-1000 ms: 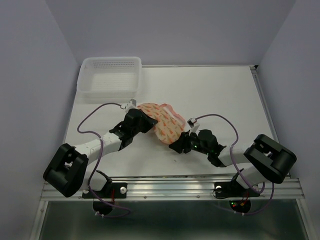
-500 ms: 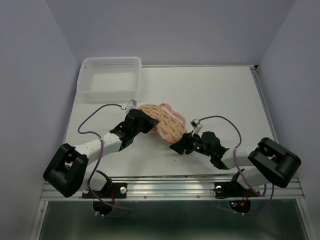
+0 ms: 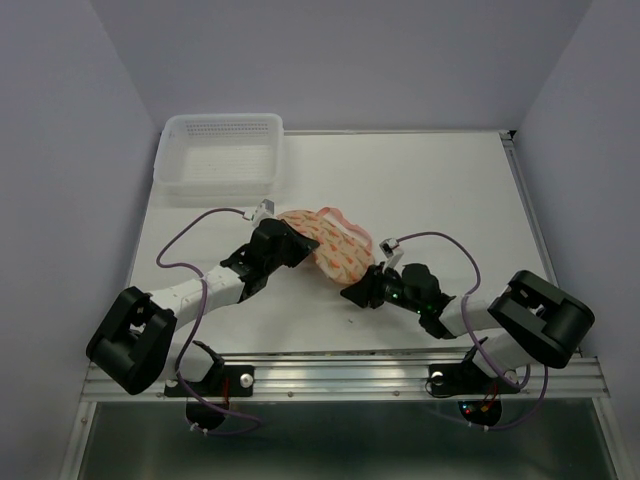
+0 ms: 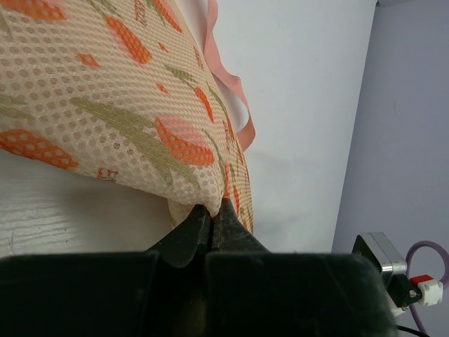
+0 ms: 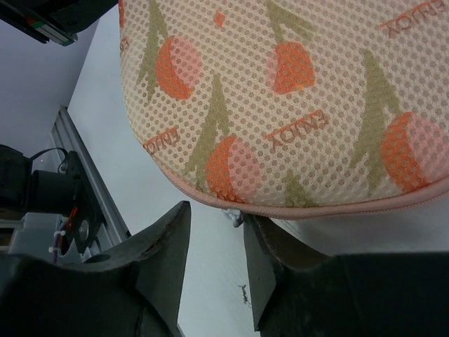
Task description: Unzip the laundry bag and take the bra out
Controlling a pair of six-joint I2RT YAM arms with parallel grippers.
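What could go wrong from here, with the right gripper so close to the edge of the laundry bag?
1. The right gripper, jaws open, flanks a tiny metal piece, probably the zipper pull, under the pink trim; closing could catch the trim or miss it.
2. The left gripper pinches only a thin fold of the laundry bag; a hard pull might slip it free.

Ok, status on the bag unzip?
Left gripper shut on edge of the laundry bag. Right gripper open, jaws either side of a small metal tab at its rim. Bag looks zipped, no bra showing. Basket far left, clear.
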